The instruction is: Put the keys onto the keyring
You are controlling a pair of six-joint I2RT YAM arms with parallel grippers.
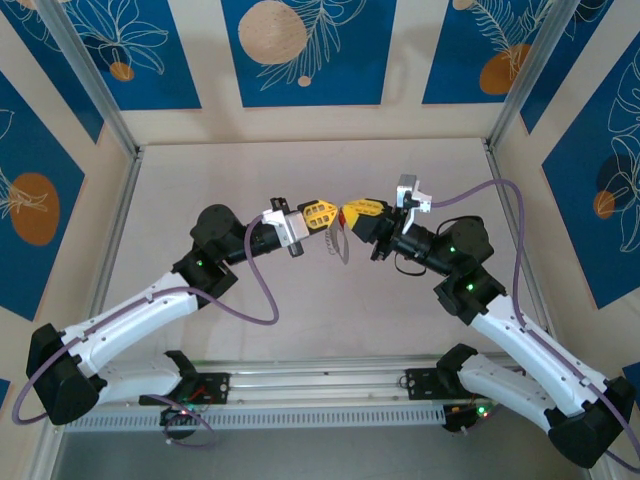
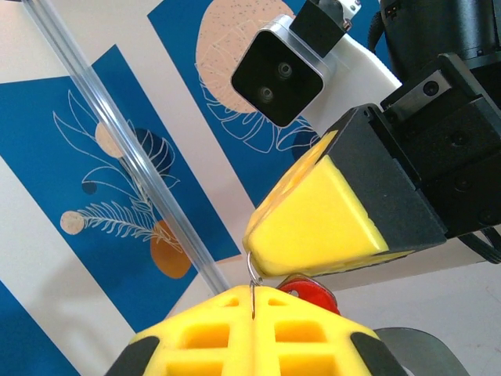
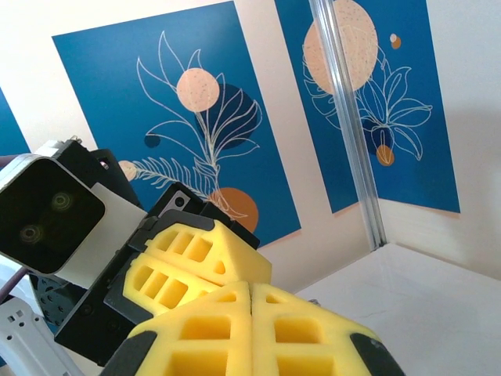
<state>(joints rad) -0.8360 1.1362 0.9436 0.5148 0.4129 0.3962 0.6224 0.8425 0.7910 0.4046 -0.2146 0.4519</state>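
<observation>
1. two robot arms meet tip to tip above the middle of a pale table (image 1: pixel 300 170); the left gripper (image 1: pixel 322 213) and right gripper (image 1: pixel 352 210) are both closed, yellow fingers pressed together
2. the keyring (image 1: pixel 341 246), a thin grey loop, hangs in the air just below and between the two tips; in the left wrist view a fine wire, probably part of it, runs into the seam of the left gripper, which appears to pinch it
3. the key (image 2: pixel 310 293) shows as a small red head just under the right gripper's tip; whether that gripper grips it cannot be told
4. handling, as a judgement: both pieces are light, stiff metal, slippery and easily dropped; the loop will swing if jolted; hold the key by its red head and the ring on bare wire, away from its fringe
5. room: open table lies on all sides, with the frame posts (image 1: pixel 90 85) and walls well apart; the tight spot is the two grippers nearly touching
</observation>
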